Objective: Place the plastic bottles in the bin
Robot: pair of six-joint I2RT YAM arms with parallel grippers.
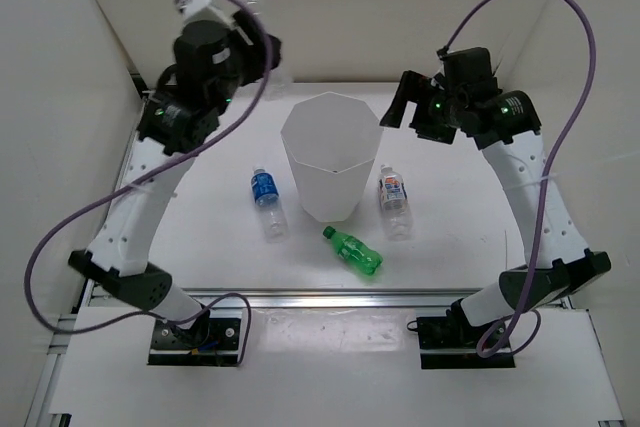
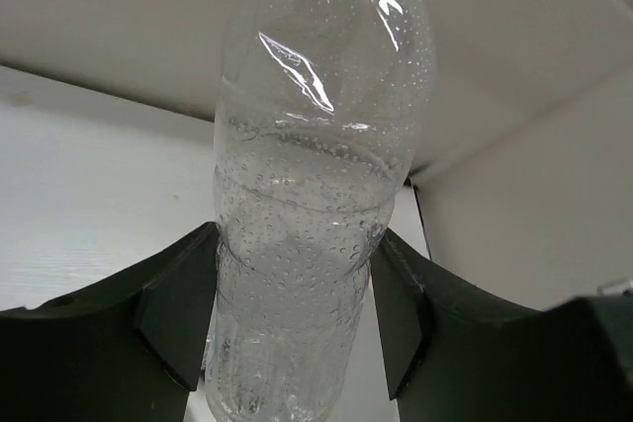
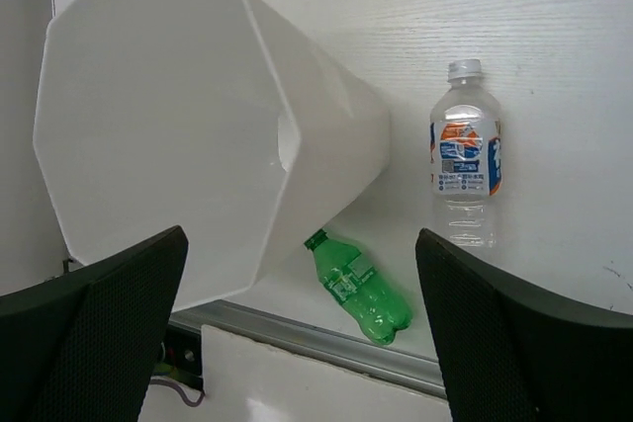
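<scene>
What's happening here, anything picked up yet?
The left hand is clamped on a clear bottle and holds it raised at the far left, off to the left of the bin, not over it. The right hand is open and empty, hovering just right of the bin. Three bottles lie on the table: a blue-labelled bottle left of the bin, a white/red-labelled bottle right of it, and a green bottle in front.

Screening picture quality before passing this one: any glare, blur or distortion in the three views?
Top external: even light, left arm blurred by motion, only soft shadows by the bin. Left wrist: white glare streaks on the plain clear bottle clamped in the left gripper; droplets sharp. Right wrist: wide-angle view swells the bin's rim; green bottle sharp.
</scene>
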